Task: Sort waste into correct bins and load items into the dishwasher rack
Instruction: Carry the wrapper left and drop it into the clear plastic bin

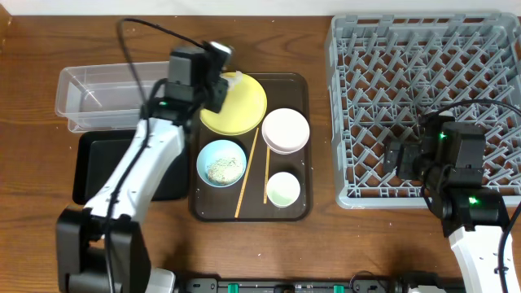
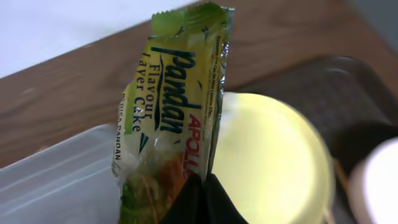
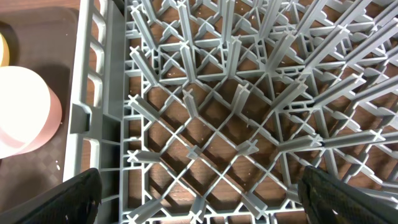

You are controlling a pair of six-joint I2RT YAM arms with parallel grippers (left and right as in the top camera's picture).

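Soft even light overhead, faint shadows; left wrist view blurs behind the wrapper [image 2: 168, 112] (plate [image 2: 273, 162] glares).

snack wrapper [image 2: 168, 118] bottom cut off; yellow plate [image 2: 273, 168] blurred

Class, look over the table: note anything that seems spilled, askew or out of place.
Whitish food grains sit in the light blue bowl, leftovers not yet tipped out. The two chopsticks lie loose on the brown tray, splayed rather than parallel. The snack wrapper is pinched in the left gripper.
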